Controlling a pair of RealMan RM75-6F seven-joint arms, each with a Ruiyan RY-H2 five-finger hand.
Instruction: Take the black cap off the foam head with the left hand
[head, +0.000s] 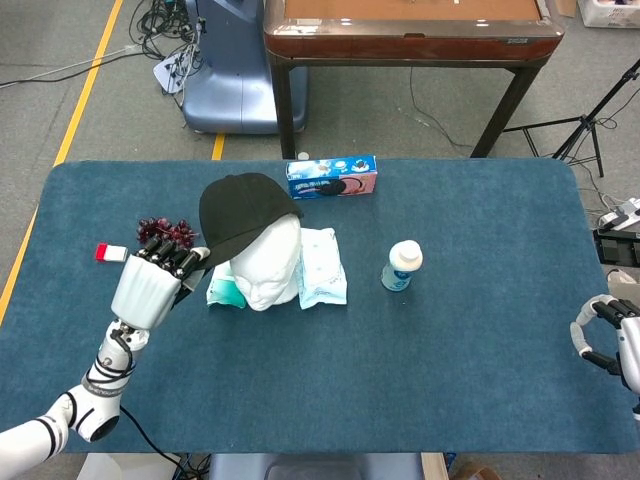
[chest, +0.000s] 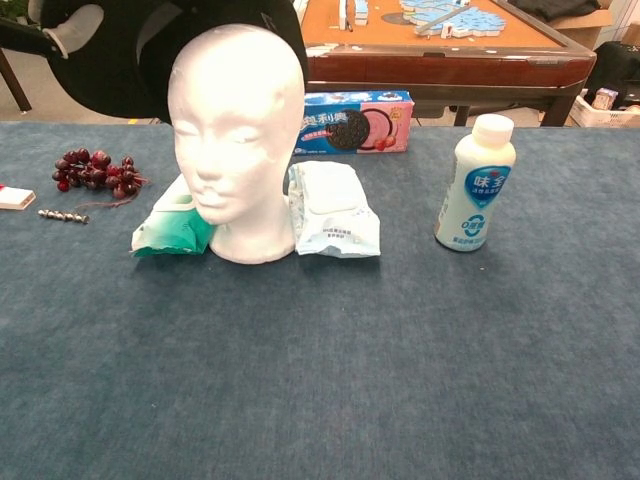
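Note:
The black cap is tipped up and back off the white foam head, whose face and crown are bare in the chest view. My left hand holds the cap by its brim at the left. In the chest view the cap hangs above and behind the head, its hollow underside facing the camera, and only a bit of that hand shows at the top left corner. My right hand hovers above the table's right edge with curled fingers, holding nothing.
Two wipe packs flank the head, a green one and a pale one. A cookie box lies behind, a white bottle to the right. Red grapes, a small metal piece and a red-white item lie left.

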